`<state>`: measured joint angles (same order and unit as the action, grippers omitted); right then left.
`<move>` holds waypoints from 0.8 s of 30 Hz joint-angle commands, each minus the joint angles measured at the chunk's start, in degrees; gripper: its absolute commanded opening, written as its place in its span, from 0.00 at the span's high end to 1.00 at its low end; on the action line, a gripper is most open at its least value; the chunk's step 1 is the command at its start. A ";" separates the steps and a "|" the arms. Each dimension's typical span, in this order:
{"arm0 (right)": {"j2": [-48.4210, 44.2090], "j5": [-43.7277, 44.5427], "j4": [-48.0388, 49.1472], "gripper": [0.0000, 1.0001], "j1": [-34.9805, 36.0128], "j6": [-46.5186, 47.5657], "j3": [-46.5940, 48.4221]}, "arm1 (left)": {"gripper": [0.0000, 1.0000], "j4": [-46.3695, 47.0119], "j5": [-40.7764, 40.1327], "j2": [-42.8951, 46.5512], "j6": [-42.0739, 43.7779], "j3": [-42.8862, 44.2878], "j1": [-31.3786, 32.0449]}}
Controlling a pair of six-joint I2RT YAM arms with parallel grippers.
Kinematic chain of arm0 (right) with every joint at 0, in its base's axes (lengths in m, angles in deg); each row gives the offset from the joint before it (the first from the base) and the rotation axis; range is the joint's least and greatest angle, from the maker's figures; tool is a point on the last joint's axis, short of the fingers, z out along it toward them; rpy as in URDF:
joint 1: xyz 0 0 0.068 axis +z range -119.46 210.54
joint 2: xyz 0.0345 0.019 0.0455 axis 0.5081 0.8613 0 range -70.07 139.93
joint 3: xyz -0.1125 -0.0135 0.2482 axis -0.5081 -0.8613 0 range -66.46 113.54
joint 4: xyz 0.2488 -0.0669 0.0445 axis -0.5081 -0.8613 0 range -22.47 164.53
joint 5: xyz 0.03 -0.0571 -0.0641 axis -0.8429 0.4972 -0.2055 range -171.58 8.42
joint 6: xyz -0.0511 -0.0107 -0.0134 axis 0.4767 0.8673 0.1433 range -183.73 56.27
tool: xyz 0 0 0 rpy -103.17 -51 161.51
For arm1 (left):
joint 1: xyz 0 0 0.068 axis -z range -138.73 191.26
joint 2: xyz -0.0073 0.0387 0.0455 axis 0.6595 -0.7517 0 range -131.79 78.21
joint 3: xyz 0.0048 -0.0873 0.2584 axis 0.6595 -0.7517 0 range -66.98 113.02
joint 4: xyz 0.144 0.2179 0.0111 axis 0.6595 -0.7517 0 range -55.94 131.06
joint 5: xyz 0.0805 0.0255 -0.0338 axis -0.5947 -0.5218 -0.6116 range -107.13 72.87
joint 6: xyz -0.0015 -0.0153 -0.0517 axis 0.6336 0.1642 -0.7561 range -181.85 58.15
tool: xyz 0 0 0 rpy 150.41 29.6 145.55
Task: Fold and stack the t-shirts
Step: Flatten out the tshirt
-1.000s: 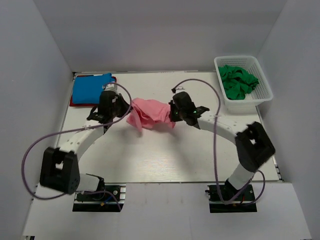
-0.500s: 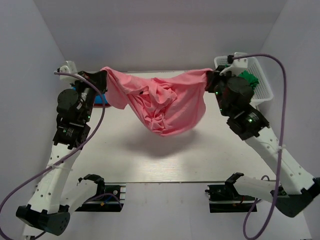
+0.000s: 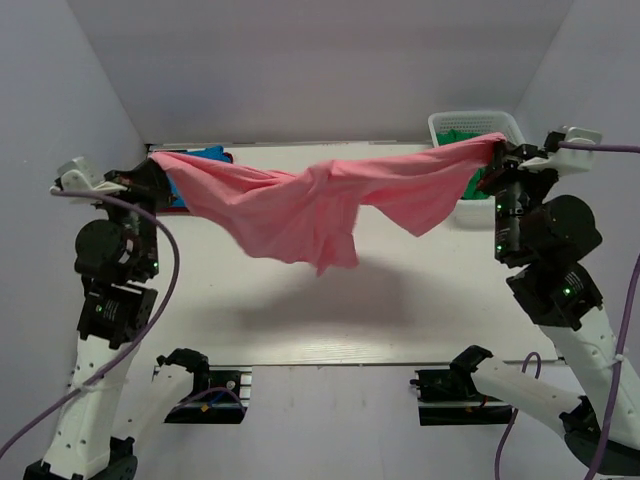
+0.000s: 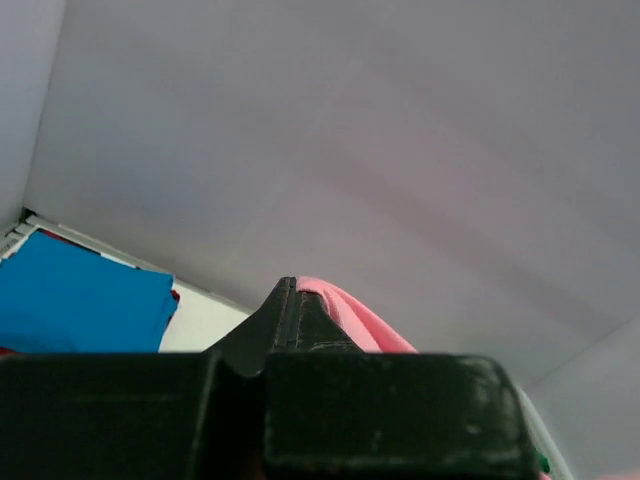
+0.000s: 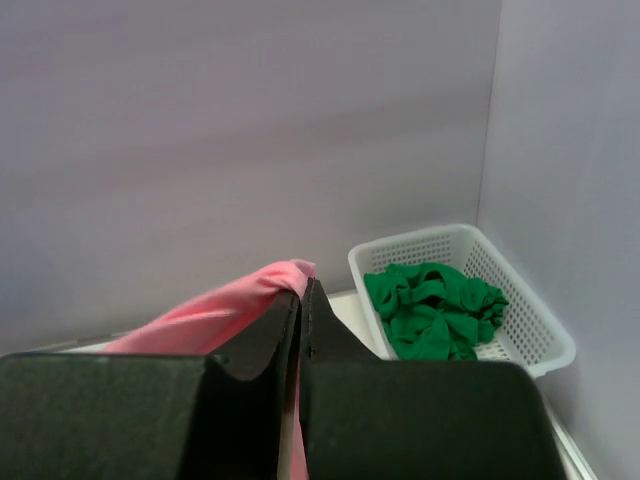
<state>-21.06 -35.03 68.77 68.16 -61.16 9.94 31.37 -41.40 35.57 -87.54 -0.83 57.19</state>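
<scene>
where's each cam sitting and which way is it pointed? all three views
Top external: fixed above and behind the bases, looking down at the table; both arms show, left gripper and right gripper holding the pink t-shirt stretched in the air.
Left wrist: on the left wrist, aimed at the back wall; own shut fingers pinch pink cloth, blue t-shirt lower left.
Right wrist: on the right wrist, aimed at the back right corner; own shut fingers, white basket of green t-shirts.
Shared: pink t-shirt in all three.

Your far-right corner: white plastic lattice basket sits on pale table, near back & rt walls.
</scene>
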 commanded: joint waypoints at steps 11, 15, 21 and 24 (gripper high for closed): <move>-7.62 -7.87 -1.27 1.00 0.08 -0.36 4.98 | 1.00 -3.05 4.67 10.63 0.12 4.07 -0.89; -9.81 -11.38 -3.64 1.00 0.08 -1.95 5.78 | 1.00 -4.19 8.79 12.56 -0.41 6.35 -0.89; -10.96 -13.41 -5.58 1.00 0.08 -3.70 5.60 | 1.00 -5.34 11.00 11.70 -0.41 7.85 -0.89; -9.56 -11.31 -5.40 1.00 0.25 -4.15 4.20 | 1.00 -5.95 10.48 7.84 -1.99 7.24 -0.89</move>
<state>-31.75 -47.34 62.72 68.16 -63.87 13.92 26.93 -31.93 48.27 -88.28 6.54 56.75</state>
